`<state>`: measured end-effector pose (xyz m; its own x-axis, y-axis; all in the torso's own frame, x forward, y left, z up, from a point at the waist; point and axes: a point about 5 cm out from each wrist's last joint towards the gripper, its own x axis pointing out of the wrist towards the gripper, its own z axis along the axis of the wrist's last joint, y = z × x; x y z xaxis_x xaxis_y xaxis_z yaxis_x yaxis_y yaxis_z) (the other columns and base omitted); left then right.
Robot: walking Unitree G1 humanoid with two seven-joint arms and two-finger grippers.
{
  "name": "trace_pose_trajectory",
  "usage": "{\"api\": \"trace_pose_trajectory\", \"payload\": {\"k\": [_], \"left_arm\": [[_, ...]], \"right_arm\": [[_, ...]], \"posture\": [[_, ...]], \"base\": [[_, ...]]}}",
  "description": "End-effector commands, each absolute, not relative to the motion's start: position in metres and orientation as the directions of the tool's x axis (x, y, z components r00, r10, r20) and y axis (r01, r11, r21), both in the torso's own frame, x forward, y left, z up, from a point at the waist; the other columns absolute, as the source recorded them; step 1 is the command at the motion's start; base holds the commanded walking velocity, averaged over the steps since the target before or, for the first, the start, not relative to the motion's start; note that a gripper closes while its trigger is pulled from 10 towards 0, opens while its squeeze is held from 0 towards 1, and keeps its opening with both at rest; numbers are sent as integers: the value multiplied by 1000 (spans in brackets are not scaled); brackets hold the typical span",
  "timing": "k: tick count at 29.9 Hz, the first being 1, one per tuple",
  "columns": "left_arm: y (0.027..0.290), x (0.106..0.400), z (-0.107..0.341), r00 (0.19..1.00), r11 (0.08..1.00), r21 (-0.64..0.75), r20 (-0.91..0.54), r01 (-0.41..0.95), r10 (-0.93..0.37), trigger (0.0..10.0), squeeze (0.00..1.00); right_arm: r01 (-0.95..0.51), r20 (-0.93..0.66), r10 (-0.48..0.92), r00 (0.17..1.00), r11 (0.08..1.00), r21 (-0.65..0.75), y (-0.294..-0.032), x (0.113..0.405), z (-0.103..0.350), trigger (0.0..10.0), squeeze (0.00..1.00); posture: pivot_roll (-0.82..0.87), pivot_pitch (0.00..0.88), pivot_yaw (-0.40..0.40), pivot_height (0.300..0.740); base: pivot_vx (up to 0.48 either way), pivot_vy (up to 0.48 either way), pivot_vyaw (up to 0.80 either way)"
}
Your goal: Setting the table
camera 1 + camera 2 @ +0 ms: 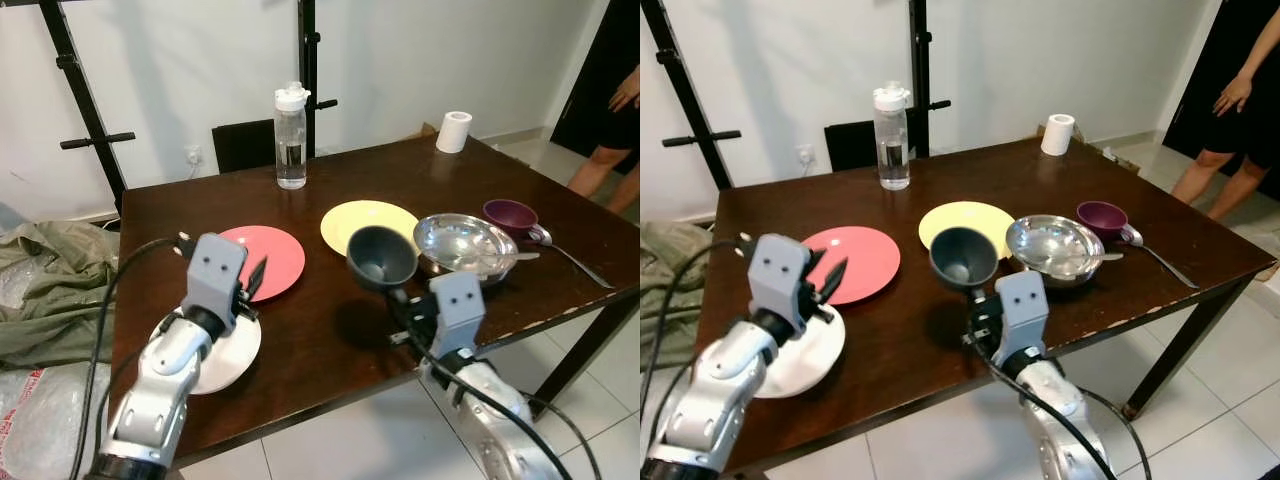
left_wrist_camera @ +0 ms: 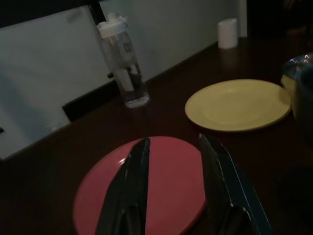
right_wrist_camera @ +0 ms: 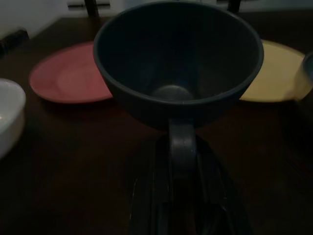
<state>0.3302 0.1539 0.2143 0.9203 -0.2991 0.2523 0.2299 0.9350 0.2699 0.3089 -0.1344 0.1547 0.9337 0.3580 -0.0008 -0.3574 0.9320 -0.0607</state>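
My right gripper [image 1: 398, 296] is shut on the handle of a dark grey cup [image 1: 381, 256], which it holds tilted above the brown table [image 1: 330, 330], in front of the yellow plate [image 1: 366, 222]. In the right wrist view the cup [image 3: 176, 63] faces the camera with its handle clamped between the fingers. My left gripper [image 1: 254, 277] hovers open over the near edge of the red plate [image 1: 282, 250], just beyond the white plate [image 1: 232, 358]. The left wrist view has the red plate [image 2: 171, 196] lying between its fingers.
A steel bowl [image 1: 462, 245], a purple bowl [image 1: 510, 214] and a spoon [image 1: 572, 256] sit at the right. A water bottle [image 1: 291, 137] and a paper roll [image 1: 454, 131] stand at the back. A person [image 1: 615, 140] stands far right. Green cloth [image 1: 50, 290] lies left of the table.
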Motion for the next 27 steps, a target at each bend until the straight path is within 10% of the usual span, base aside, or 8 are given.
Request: {"api": "trace_pose_trajectory", "payload": {"k": [1, 21, 22, 23, 27], "left_arm": [[167, 333, 216, 928, 934, 258, 214, 246, -304, 10000, 0], [190, 306, 222, 871, 852, 249, 56, 461, -488, 10000, 0], [190, 305, 222, 869, 850, 245, 51, 466, -491, 10000, 0], [189, 305, 222, 868, 849, 242, 48, 470, -495, 10000, 0], [185, 304, 221, 864, 846, 232, 47, 479, -502, 10000, 0]], "right_arm": [[-376, -46, 374, 926, 924, -61, -127, 315, 150, 10000, 0], [-464, -157, 449, 880, 882, -78, -112, 345, 139, 10000, 0], [-459, -155, 443, 883, 885, -84, -113, 347, 139, 10000, 224], [-448, -151, 432, 889, 890, -92, -114, 349, 139, 10000, 914], [-432, -130, 419, 899, 897, -95, -117, 351, 142, 10000, 1000]], "posture": [[18, 88, 96, 740], [103, 148, 96, 740], [102, 146, 95, 740], [102, 145, 95, 740], [98, 143, 95, 740]], "base": [[0, 0, 0], [0, 0, 0], [0, 0, 0], [0, 0, 0], [0, 0, 0]]}}
